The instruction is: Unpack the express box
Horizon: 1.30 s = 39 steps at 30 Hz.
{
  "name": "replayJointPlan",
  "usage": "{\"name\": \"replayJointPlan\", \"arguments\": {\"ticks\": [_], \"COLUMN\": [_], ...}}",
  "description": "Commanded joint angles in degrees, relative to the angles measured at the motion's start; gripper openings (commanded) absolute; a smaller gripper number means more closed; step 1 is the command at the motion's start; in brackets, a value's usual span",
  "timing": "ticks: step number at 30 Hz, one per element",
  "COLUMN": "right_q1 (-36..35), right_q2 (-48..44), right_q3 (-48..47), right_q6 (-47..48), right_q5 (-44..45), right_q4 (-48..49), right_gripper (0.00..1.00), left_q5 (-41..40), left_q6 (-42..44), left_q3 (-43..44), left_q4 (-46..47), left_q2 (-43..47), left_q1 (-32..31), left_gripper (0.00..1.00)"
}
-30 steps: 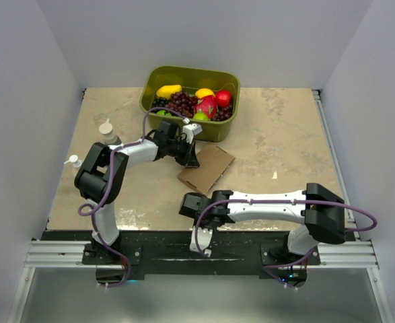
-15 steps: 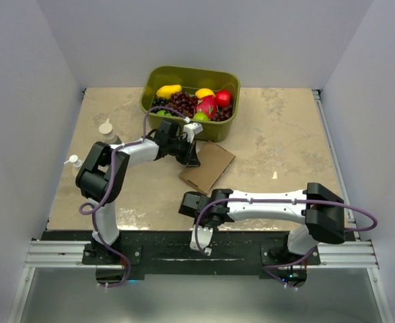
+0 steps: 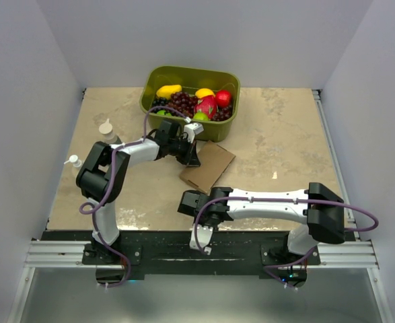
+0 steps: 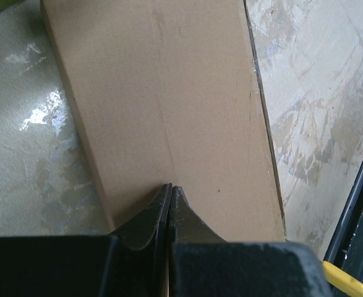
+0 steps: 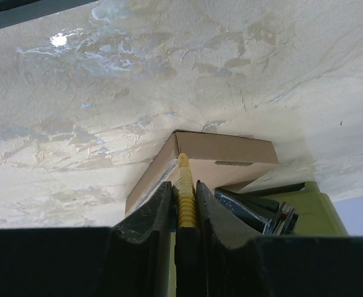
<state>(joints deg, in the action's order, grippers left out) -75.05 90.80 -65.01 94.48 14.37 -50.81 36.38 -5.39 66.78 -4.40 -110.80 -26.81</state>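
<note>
The express box (image 3: pixel 209 168) lies flat and closed near the middle of the table (image 3: pixel 284 141), turned at an angle to its edges. It sits just in front of the green tub (image 3: pixel 214 130) of fruit, which stands at the far edge.

The left gripper (image 3: pixel 191 156) is over the box's far-left side, its jaws pressed together with nothing between them. In the left wrist view the closed tips meet the cardboard well inside its border; whether they bear down on it or only touch it cannot be told. The likely reason for this placement is to pin the light mailer so it does not slide when worked from the other side.

The right gripper (image 3: pixel 186 200) sits toward the table's near edge, just short of the box's nearest corner. It is clamped on a thin yellow tool (image 5: pixel 183 176) that points at the box's side wall, where a slot shows. What the tool is cannot be told, though it looks suited to prying or slitting a flap.

The unpacking seems barely begun, with the lid down and the contents unseen. The next move probably calls for bringing the yellow tip to the flap's seam while the left arm braces the box. A slip could skid the box toward the tub.
</note>
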Motion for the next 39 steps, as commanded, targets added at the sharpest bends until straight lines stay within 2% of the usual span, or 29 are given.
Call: {"name": "replayJointPlan", "arguments": {"ticks": [1,10,13,15,16,17,18,19,20,23,24,26,28,29,30,31,33,35,39], "right_q1": [0.6,1.4,5.0,8.7,13.6,16.2,19.0,25.2,28.4,40.1,42.8,49.6,56.2,58.1,59.7,62.5,64.1,65.3,66.4], "right_q2": [-0.8,-0.4,2.0,3.8,4.7,6.6,7.2,7.5,7.8,7.7,6.5,4.0,-1.5,-3.9,-6.1,-10.2,-13.3,-15.6,-15.4], "right_q3": [-3.4,-8.9,-16.5,-23.8,-26.6,-29.3,-34.1,-36.2,-38.2,-42.7,-42.6,-39.6,-32.1,-28.6,-21.2,-17.6,-9.4,-5.7,1.4], "right_q6": [0.2,-1.9,-9.5,-19.6,-23.5,-31.0,-34.7,-38.1,-44.8,-53.9,-55.8,-63.0,-68.3,-74.2,-77.1,-80.0,-88.7,-96.6,-107.5], "right_q5": [7.1,10.3,10.0,8.7,7.4,5.4,4.4,3.2,-0.7,-6.7,-11.7,-14.3,-20.1,-21.3,-22.3,-24.2,-25.7,-27.2,-26.7], "right_q4": [-3.0,-6.1,-10.3,-12.1,-14.5,-15.5,-16.1,-16.2,-15.9,-14.8,-13.9,-7.7,0.7,4.4,8.2,15.8,23.1,31.6,41.8], "right_gripper": [0.0,0.0,0.0,0.0,0.0,0.0,0.0,0.0,0.0,0.0,0.0,0.0,0.0,0.0,0.0,0.0,0.0,0.0,0.0], "left_q5": [-7.5,-7.7,-6.3,-4.7,-5.3,-6.2,-9.1,-9.9,-10.7,-13.4,-13.4,-14.1,-14.1,-13.3,-12.5,-11.9,-10.0,-10.8,-20.6], "left_q6": [3.2,3.9,5.1,8.0,9.5,9.9,10.1,11.4,12.1,13.8,14.3,15.4,18.4,19.5,20.4,21.5,22.7,25.1,30.6], "left_q3": [-0.4,0.8,0.7,0.8,0.9,0.9,1.1,1.1,0.9,0.0,0.6,2.0,3.1,2.4,0.0,-1.5,-5.8,-6.9,-6.3], "left_q4": [-3.2,-3.9,-3.9,-3.8,-3.9,-4.5,-4.9,-5.3,-5.7,-6.0,-6.8,-11.0,-13.9,-14.4,-13.9,-12.9,-9.3,-8.6,-10.8], "left_q2": [-4.2,-5.4,-1.9,1.3,5.1,7.2,9.0,12.6,14.2,18.7,19.0,18.8,18.6,19.1,19.8,21.8,23.5,23.8,19.4], "left_q1": [-0.4,-0.4,-0.4,-0.4,-0.4,-0.4,-0.3,-0.2,-0.1,-0.1,-0.2,-0.1,-0.2,-0.2,-0.3,-0.3,-1.0,-2.2,-4.8], "left_gripper": [0.0,0.0,0.0,0.11,0.16,0.3,0.36,0.43,0.54,0.67,0.68,0.69,0.7,0.74,0.75,0.75,0.78,0.81,0.82]}}
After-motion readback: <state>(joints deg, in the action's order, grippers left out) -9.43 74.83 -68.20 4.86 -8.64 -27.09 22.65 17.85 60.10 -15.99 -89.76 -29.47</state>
